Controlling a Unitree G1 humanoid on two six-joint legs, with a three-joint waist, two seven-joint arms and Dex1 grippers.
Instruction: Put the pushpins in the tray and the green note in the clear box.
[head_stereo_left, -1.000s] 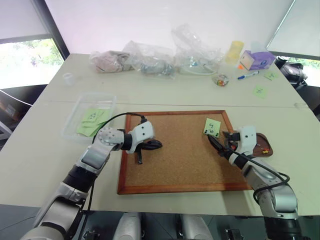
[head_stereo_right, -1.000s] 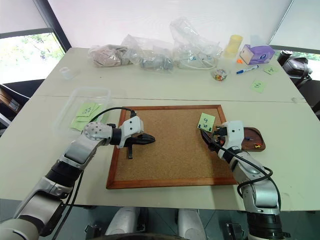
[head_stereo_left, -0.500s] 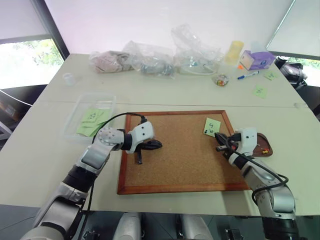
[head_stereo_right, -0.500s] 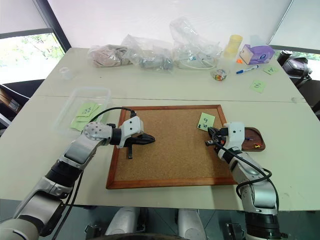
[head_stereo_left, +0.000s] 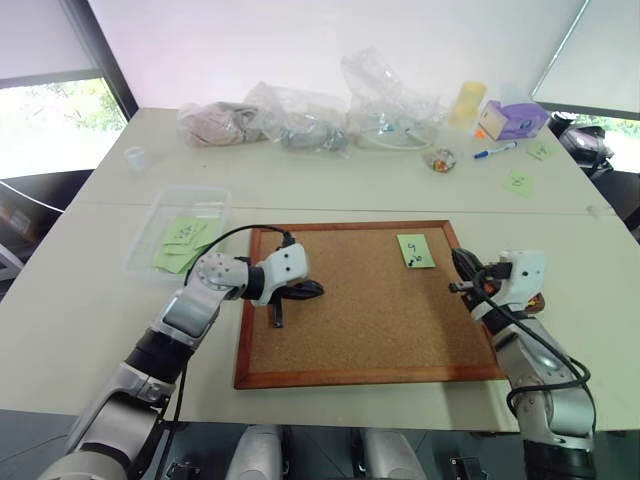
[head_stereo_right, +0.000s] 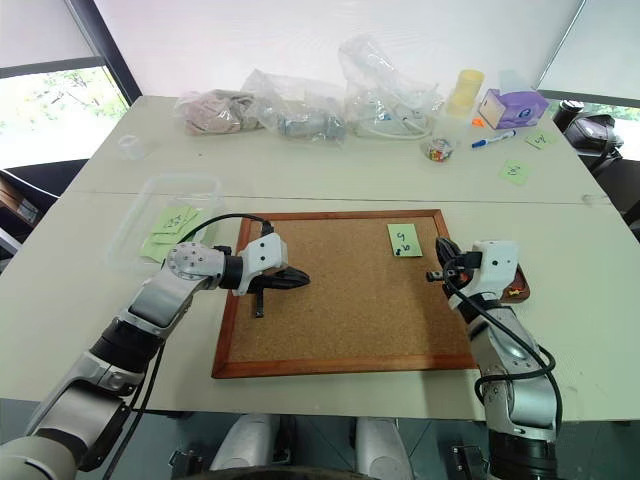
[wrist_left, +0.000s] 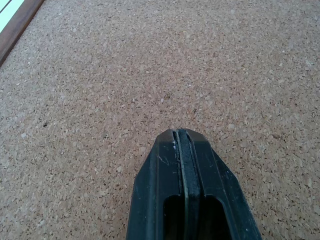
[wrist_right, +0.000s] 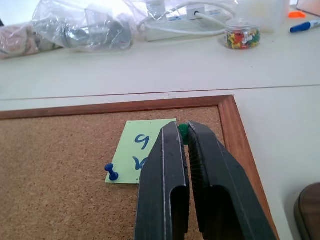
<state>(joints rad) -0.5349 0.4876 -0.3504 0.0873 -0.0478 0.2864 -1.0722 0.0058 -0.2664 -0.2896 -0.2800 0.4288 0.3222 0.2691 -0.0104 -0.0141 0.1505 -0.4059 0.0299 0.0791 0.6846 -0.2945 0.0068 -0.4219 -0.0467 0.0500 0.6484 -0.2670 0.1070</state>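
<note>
Head cam first: cork board (head_stereo_left: 365, 300) lies flat on the table (head_stereo_left: 90, 300), both arms over it. Left gripper (head_stereo_left: 312, 290) sits low over the board's left part, jaws pressed together w/ nothing between them. Right gripper (head_stereo_left: 460, 268) hangs at the board's right edge, jaws pinched nearly shut. Green note (head_stereo_left: 416, 250) lies on the board just ahead of and to the left of those right jaws, apart from them. Tray (head_stereo_right: 516, 291) is close behind the right gripper, mostly hidden by the wrist. Clear box (head_stereo_left: 180, 235) sits off the board, well to the left of the left jaws, w/ other green slips inside. Left wrist cam: fingers (wrist_left: 192, 175) flush together, only bare cork beyond the tips. Right wrist cam: the jaws grip a green pushpin (wrist_right: 183, 131) right at their tips, its head just showing in the gap. Note lies right behind the tips, a blue pushpin (wrist_right: 111, 172) stuck at its near corner, off to one side of the jaws. Small cup of pushpins (wrist_right: 243, 37) stands far beyond, on the table near the clear bags (wrist_right: 80, 27).
</note>
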